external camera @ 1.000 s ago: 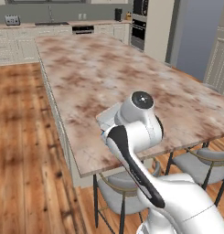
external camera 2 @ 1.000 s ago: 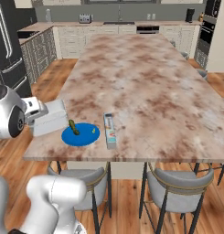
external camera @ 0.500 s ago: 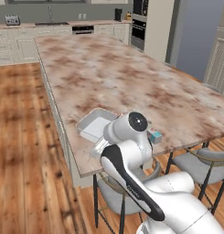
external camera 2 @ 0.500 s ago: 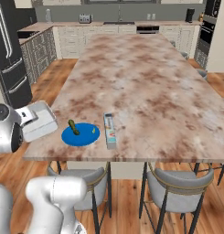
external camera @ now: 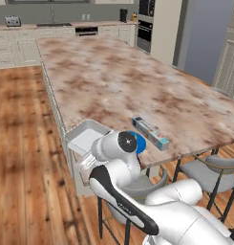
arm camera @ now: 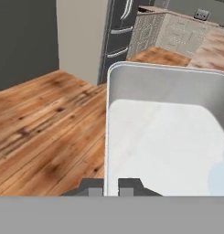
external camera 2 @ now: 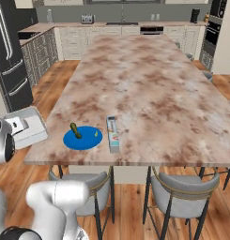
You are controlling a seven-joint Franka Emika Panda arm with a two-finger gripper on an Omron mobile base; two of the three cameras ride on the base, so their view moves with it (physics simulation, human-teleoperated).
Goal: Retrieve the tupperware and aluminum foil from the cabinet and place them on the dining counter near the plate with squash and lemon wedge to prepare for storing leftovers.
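The tupperware [arm camera: 163, 132], a pale grey shallow tub, fills the right of the hand view. My gripper [arm camera: 111, 186] is shut on its near rim, one fingertip on each side of the wall. From the base the tupperware [external camera 2: 25, 127] hangs at the near left corner of the dining counter [external camera 2: 149, 89], partly past its edge. To its right on the counter lies the blue plate [external camera 2: 82, 138] with small food pieces. Just right of the plate lies the aluminum foil [external camera 2: 112, 134] box. In the left base view my arm hides part of the plate [external camera: 140, 143], next to the tupperware [external camera: 86, 138] and the foil [external camera: 150, 132].
Grey-seated stools [external camera 2: 182, 190] are tucked under the counter's near edge. Wood floor [arm camera: 45, 128] lies below and left of the tub. A dark fridge [external camera 2: 8, 56] stands at the far left, and kitchen counters [external camera 2: 116, 33] run along the back wall.
My arm has swung the tupperware left, away from the plate, out to the counter's near left corner. Plate and foil box have not moved.
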